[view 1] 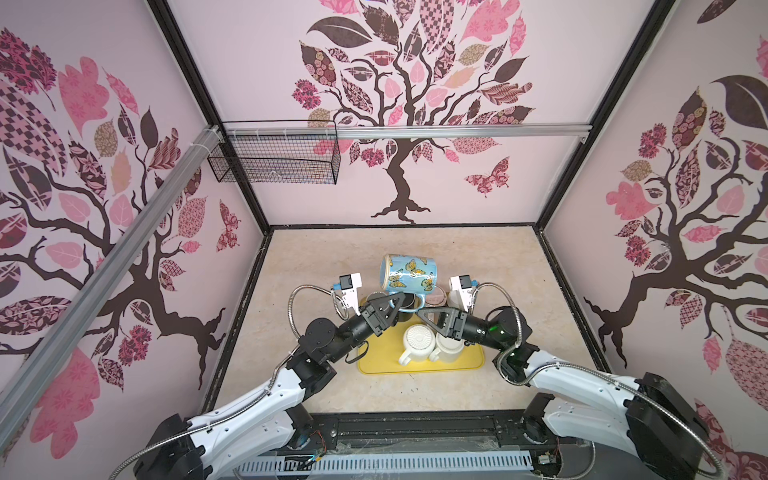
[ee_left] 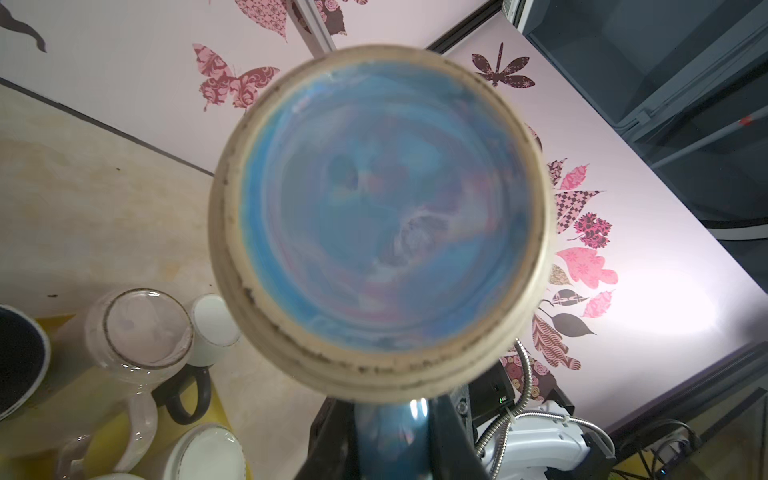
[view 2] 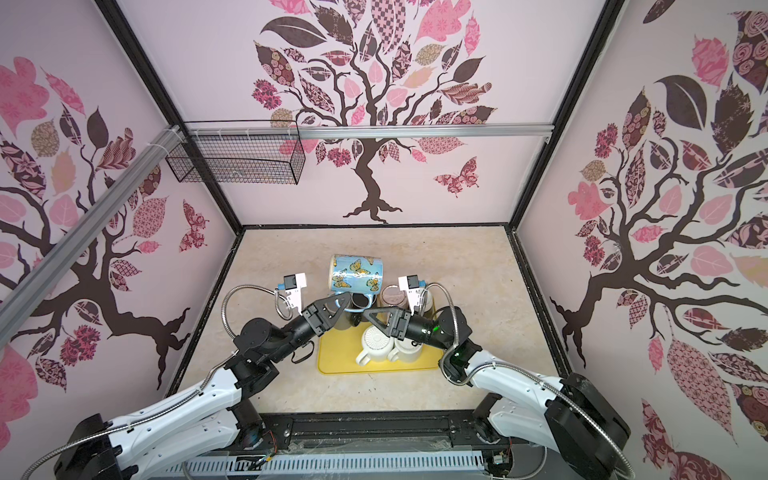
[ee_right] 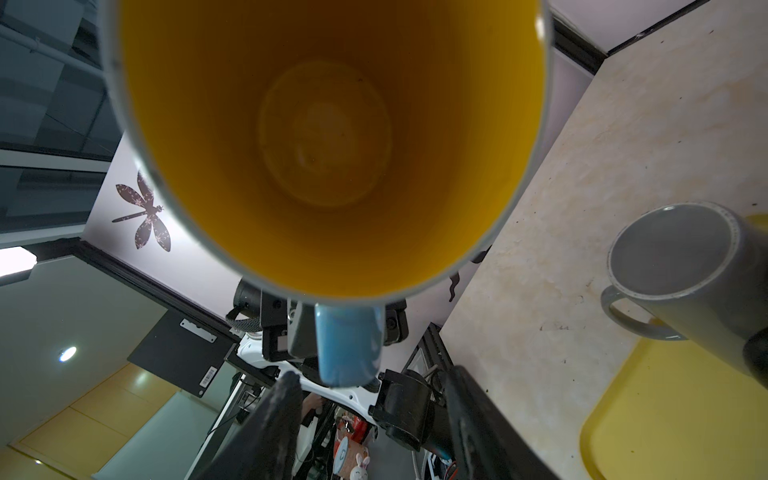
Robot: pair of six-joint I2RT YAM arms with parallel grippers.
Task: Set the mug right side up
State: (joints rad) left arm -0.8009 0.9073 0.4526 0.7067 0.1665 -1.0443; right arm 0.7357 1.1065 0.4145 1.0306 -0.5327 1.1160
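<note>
One butterfly mug (view 1: 409,272) (sideways), left claw (view 1: 401,297) gripping

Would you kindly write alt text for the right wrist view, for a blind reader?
The mug fills most of the view, its yellow inside facing the camera and its blue handle clamped in the left pincer. The right pincer stands open near the handle; a grey mug stands at a yellow tray's edge.

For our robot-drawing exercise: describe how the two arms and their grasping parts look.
The left arm and right arm have white shells with black joints; silver ribbed cables loop along them. The fingers are black, triangular, with cut-outs. A white-and-black camera sits at each wrist.
</note>
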